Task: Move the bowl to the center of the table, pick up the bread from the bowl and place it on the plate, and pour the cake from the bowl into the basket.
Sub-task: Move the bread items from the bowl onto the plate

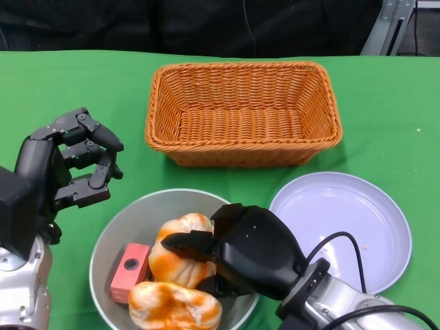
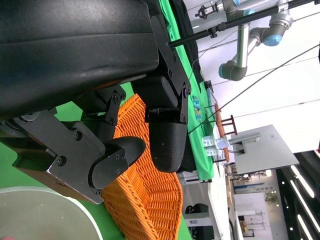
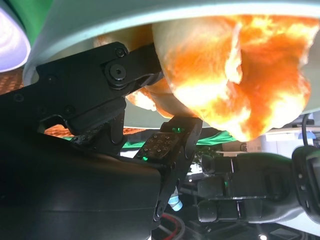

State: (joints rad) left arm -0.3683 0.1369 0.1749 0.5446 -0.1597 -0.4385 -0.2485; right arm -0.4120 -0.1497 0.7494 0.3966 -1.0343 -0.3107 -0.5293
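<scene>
The grey bowl (image 1: 137,206) stands near the table's front, between my two hands. It holds two orange-and-white breads and a pink cake (image 1: 130,271) with a dark spot. My right hand (image 1: 254,251) reaches into the bowl from the right and grips the upper bread (image 1: 172,265), fingers laid over its top. In the right wrist view that bread (image 3: 230,75) fills the space against the fingers (image 3: 125,70). The second bread (image 1: 172,306) lies at the bowl's near edge. My left hand (image 1: 75,165) hovers left of the bowl, fingers half bent, holding nothing.
A wicker basket (image 1: 244,113) stands beyond the bowl with nothing in it. A white plate (image 1: 344,220) lies right of the bowl, close behind my right forearm. Green cloth covers the table. The left wrist view shows the basket (image 2: 145,200) and the bowl's rim (image 2: 40,215).
</scene>
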